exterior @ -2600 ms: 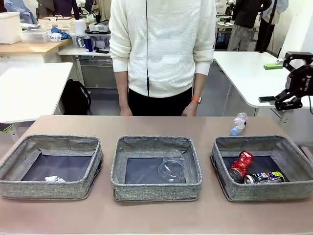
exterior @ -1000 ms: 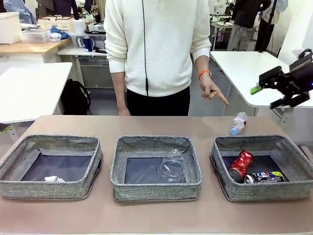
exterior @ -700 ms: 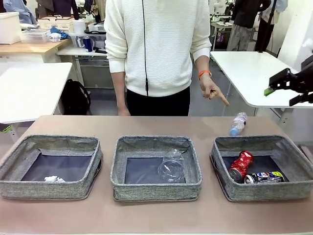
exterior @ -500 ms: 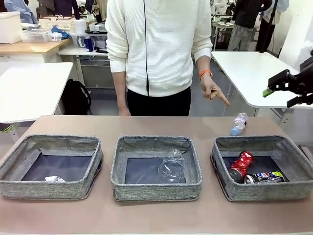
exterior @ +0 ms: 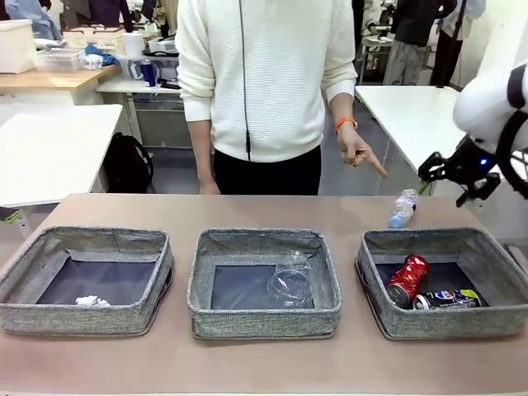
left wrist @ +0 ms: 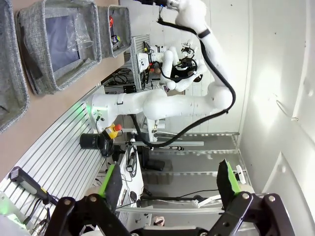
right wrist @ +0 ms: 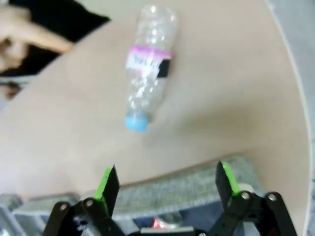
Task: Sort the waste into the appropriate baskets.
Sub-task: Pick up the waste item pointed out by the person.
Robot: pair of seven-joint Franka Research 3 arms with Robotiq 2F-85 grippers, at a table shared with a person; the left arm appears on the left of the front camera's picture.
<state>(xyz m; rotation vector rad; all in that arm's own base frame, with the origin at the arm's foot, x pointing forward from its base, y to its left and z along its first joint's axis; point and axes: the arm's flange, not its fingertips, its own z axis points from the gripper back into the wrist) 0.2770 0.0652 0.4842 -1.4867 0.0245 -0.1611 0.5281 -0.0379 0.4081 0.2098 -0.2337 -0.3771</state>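
Observation:
Three grey woven baskets stand in a row: left (exterior: 82, 320), middle (exterior: 264, 323), right (exterior: 450, 323). A white paper wad (exterior: 92, 301) lies in the left one and a clear cup (exterior: 290, 283) in the middle one. The right one holds a crushed red can (exterior: 407, 278) and a dark printed can (exterior: 445, 299). A small clear bottle (exterior: 402, 208) (right wrist: 147, 78) with a white and pink label lies on the table behind the right basket. My right gripper (exterior: 452, 183) (right wrist: 167, 184) hovers open above and right of it. My left gripper (left wrist: 168, 179) is open, holding nothing.
A person in a white sweater stands at the far side, one hand (exterior: 359, 153) (right wrist: 29, 34) pointing down at the bottle. The right basket's far rim (right wrist: 187, 189) lies just under my right gripper. White tables stand behind at left and right.
My right arm has swung in from the right edge, bringing its open gripper lower and leftward over the bottle. The person's hand keeps pointing; the waste has not moved.

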